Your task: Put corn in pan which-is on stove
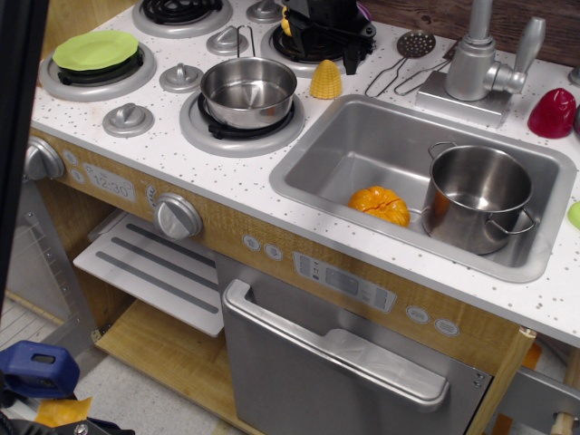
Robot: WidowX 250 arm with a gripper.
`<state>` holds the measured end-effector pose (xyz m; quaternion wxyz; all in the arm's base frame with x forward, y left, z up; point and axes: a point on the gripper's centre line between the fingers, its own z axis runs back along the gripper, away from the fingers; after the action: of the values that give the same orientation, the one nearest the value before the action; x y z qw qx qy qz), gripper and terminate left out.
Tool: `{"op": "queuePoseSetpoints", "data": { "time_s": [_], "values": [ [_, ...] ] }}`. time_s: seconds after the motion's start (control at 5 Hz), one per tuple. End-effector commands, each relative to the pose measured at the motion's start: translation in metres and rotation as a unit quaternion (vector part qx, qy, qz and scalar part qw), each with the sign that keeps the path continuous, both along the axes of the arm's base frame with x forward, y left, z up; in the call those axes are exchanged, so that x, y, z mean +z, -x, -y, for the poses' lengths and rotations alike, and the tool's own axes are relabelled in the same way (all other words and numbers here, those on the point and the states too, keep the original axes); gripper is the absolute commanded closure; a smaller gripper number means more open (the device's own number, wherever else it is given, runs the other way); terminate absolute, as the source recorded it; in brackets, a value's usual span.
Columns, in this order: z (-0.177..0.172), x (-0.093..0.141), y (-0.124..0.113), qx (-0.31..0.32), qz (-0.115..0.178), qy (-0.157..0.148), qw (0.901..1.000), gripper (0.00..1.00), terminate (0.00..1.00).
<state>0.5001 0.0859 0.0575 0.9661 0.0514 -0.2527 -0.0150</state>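
The small yellow corn (326, 80) stands upright on the white speckled stove top (263, 172), between the pan and the sink's far left corner. The shiny steel pan (247, 91) sits empty on the front right burner, its thin wire handle pointing away. My black gripper (326, 41) hangs at the top edge of the view over the back right burner, just behind and above the corn and not touching it. Its upper part is cut off, and the jaws stand wide open.
A green plate (95, 50) lies on the left burner. The sink (362, 127) holds an orange pumpkin toy (379, 204) and a tall steel pot (476, 195). A faucet (476, 63), a wire skimmer (412, 45) and a red toy (553, 113) are behind the sink.
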Motion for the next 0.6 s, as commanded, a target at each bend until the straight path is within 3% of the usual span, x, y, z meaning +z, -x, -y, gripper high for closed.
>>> {"op": "queuePoseSetpoints", "data": {
  "time_s": [0.0, 0.4],
  "values": [
    [0.0000, 0.0000, 0.0000, 0.000, 0.000, 0.000, 1.0000, 0.00, 0.00],
    [-0.0051, -0.0035, -0.0088, -0.020, 0.010, -0.012, 0.9997, 0.00, 0.00]
  ]
}}
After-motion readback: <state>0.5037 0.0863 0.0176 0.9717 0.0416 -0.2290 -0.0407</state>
